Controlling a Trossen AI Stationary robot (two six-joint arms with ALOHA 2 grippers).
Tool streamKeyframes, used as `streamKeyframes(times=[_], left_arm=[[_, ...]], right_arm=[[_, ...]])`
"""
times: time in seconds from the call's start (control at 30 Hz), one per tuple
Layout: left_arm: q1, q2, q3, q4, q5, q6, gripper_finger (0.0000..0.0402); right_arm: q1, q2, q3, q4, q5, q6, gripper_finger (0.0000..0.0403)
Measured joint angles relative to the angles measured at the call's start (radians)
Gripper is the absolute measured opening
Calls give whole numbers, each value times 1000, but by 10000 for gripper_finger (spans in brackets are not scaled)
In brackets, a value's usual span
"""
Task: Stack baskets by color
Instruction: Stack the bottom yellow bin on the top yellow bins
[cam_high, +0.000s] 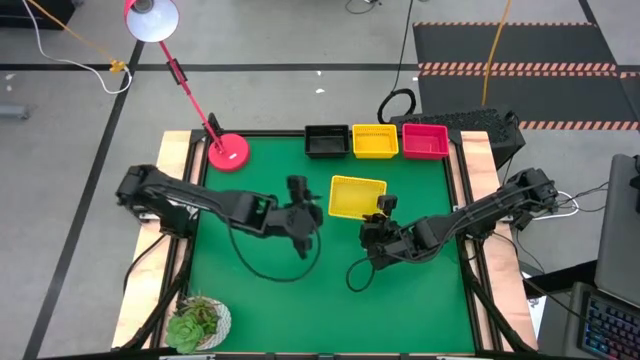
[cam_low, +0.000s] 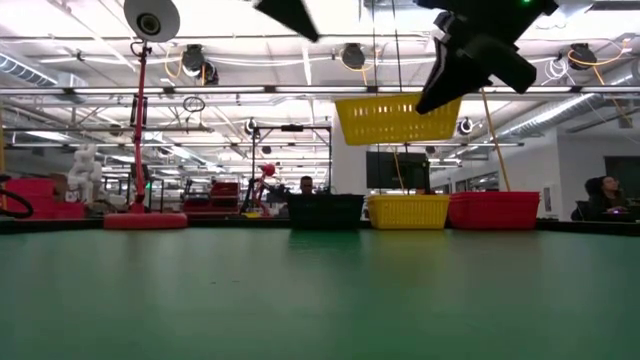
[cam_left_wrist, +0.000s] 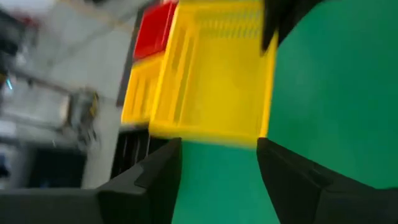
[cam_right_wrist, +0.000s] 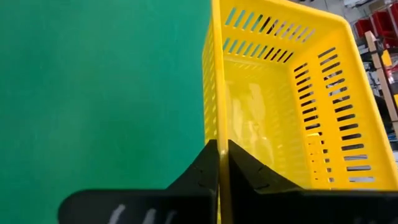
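My right jaws (cam_right_wrist: 219, 163) are clamped on a yellow basket's (cam_high: 356, 196) rim, holding it above the green counter (cam_high: 260, 300) — in front of the back row. My left jaws (cam_left_wrist: 217, 180) stand released, just beside it.

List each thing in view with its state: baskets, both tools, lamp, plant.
Loose yellow basket: lifted off the mat, upright, held by one wall.
Right tool: shut on that basket's wall.
Left tool: open, empty, beside the basket.
Black basket: resting at the back edge.
Back yellow basket: resting between black and red.
Red basket: resting at the back edge.
Lamp: upright.
Plant: upright.
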Motion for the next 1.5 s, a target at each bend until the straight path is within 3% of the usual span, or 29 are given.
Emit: streamKeyframes(times=[0.17, 0.3, 0.67, 0.8, 1.17, 1.33, 1.5], left_arm=[[13, -77, 0, -217, 0, -185, 180], [19, -100, -24, -273, -11, -247, 153], [124, -235, -251, 17, -1, -131, 120], [144, -278, -259, 18, 3, -119, 120], [137, -302, -260, 53, 84, -118, 120], [137, -325, -326, 163, 80, -72, 120], [165, -388, -439, 374, 106, 8, 120]], right_arm=[[0, -16, 0, -10, -30, -18, 1], [0, -50, 0, -22, -88, -23, 1], [-44, -215, 0, -52, -106, -269, 3], [-134, -296, 1, -20, -132, -423, 4], [-484, -468, 1, 153, -452, -750, 3], [-611, -491, 1, 199, -597, -808, 3], [-716, -487, 1, 196, -697, -822, 3]])
